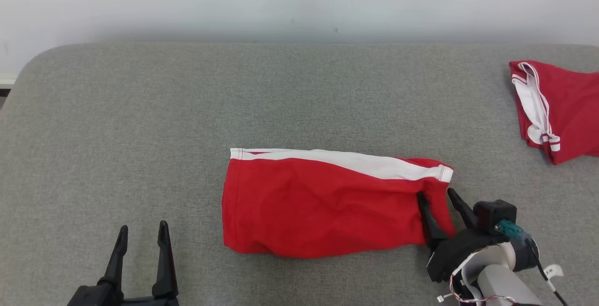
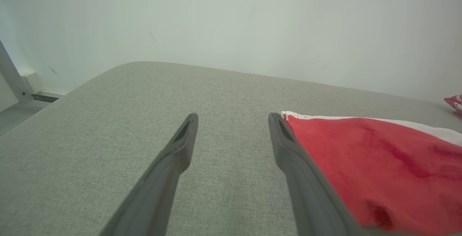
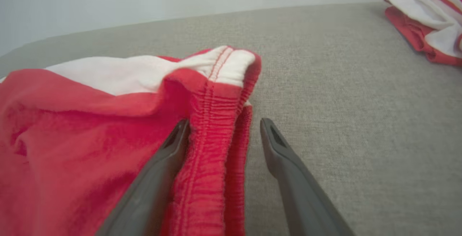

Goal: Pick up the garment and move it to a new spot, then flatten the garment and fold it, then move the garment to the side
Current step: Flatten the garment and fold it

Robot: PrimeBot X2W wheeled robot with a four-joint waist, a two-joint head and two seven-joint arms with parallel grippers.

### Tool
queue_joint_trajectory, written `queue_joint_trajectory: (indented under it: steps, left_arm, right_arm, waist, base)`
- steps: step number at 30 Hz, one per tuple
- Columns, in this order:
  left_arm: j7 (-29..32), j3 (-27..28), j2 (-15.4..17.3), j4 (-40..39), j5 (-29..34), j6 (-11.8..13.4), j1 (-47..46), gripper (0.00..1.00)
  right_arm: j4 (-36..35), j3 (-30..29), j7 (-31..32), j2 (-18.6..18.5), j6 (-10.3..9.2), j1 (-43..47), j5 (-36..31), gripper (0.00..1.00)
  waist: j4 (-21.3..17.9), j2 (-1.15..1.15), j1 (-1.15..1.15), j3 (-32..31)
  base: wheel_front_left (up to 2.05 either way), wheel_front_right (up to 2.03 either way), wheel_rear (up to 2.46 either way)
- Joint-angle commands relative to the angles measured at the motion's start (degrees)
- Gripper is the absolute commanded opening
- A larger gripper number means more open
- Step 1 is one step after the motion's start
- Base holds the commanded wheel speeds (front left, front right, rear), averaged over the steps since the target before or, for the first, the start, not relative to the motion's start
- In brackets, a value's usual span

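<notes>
Red shorts with a white side stripe point(image 1: 323, 203) lie folded lengthwise in the middle of the grey padded table point(image 1: 140, 123). My right gripper point(image 1: 437, 197) stands open at their right end, its two fingers straddling the elastic waistband point(image 3: 213, 120); the left finger point(image 3: 162, 171) is over the red cloth and the right finger point(image 3: 288, 171) over the bare table. In the wrist view the same gripper point(image 3: 222, 122) shows the band between its fingers. My left gripper point(image 1: 142, 231) is open at the lower left, apart from the shorts point(image 2: 379, 167), with nothing between its fingers point(image 2: 232, 118).
A second red and white garment point(image 1: 557, 109) lies bunched at the table's far right edge, also seen as a red heap point(image 3: 422, 19) beyond my right gripper. A pale wall point(image 1: 299, 2) runs behind the table. Bare grey surface spreads left of the shorts.
</notes>
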Motion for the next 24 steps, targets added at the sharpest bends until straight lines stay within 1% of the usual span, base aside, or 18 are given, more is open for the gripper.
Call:
queue_joint_trajectory:
  steps: [1,5,8,9,10,11,12,15,16,19,24]
  left_arm:
    - [-0.18,-0.11,-0.12,0.09,-0.25,0.21,-0.40,1.00]
    - [-0.18,-0.85,-0.12,-0.09,-0.51,0.69,-0.21,1.00]
    - [-0.17,-0.89,-0.13,0.22,-0.73,0.59,-0.46,1.00]
    - [-0.18,-1.03,-0.12,0.16,-0.79,0.72,-0.41,1.00]
    - [-0.18,-1.13,-0.12,0.09,-0.87,0.87,-0.29,1.00]
    - [-0.18,-1.22,-0.12,0.08,-0.93,0.94,-0.14,1.00]
    - [-0.18,-1.31,-0.12,0.08,-1.01,0.91,0.00,1.00]
    - [-0.18,-1.50,-0.12,0.34,-0.96,0.57,0.20,1.00]
    - [-0.18,-1.50,-0.12,0.34,-0.96,0.57,0.20,1.00]
    - [-0.18,-1.63,-0.12,0.51,-0.87,0.62,0.12,1.00]
    - [-0.18,-1.71,-0.12,1.09,-0.97,0.28,-0.01,1.00]
  right_arm:
    - [2.28,0.75,1.03,-0.35,-0.11,-1.65,0.97,1.00]
    - [8.20,2.03,3.07,-0.19,-0.11,-3.94,4.28,1.00]
    - [10.40,3.56,3.95,0.59,-0.11,-5.05,7.64,1.00]
    - [10.70,4.40,4.32,0.70,-0.11,-5.34,8.64,0.64]
    - [10.82,5.31,4.54,0.71,-0.11,-5.55,9.72,0.40]
    - [10.81,6.16,4.81,0.76,-0.11,-5.82,10.89,0.02]
    - [10.80,6.92,5.30,0.74,-0.11,-6.14,12.05,0.00]
    - [10.67,9.23,6.10,-1.02,-0.11,-7.19,14.62,0.00]
    - [10.67,9.23,6.10,-1.02,-0.11,-7.19,14.62,0.00]
    - [11.15,10.49,6.31,-4.46,-0.16,-8.38,16.54,0.00]
    - [11.98,10.84,5.89,-9.94,-0.12,-9.73,19.16,0.00]
  waist:
    - [0.27,0.00,-0.01,0.19]
    - [0.62,0.00,-0.01,0.21]
    - [0.73,0.00,-0.01,0.17]
    - [0.68,0.00,-0.01,0.11]
    - [0.59,0.00,-0.01,0.05]
    - [0.45,0.00,-0.01,-0.02]
    - [0.28,0.00,-0.01,-0.09]
    - [-0.27,0.00,-0.01,-0.31]
    - [-0.27,0.00,-0.01,-0.31]
    - [-0.78,0.00,-0.01,-0.63]
    - [-1.26,0.00,-0.01,-1.39]
  base:
    - [0.00,0.00,0.00]
    - [0.00,0.00,0.00]
    - [0.00,0.00,0.00]
    - [0.00,0.00,0.00]
    - [0.00,0.00,0.00]
    - [0.00,0.00,0.00]
    - [0.00,0.00,0.00]
    - [0.00,0.00,0.00]
    - [0.00,0.00,0.00]
    - [0.00,0.00,0.00]
    - [0.00,0.00,0.00]
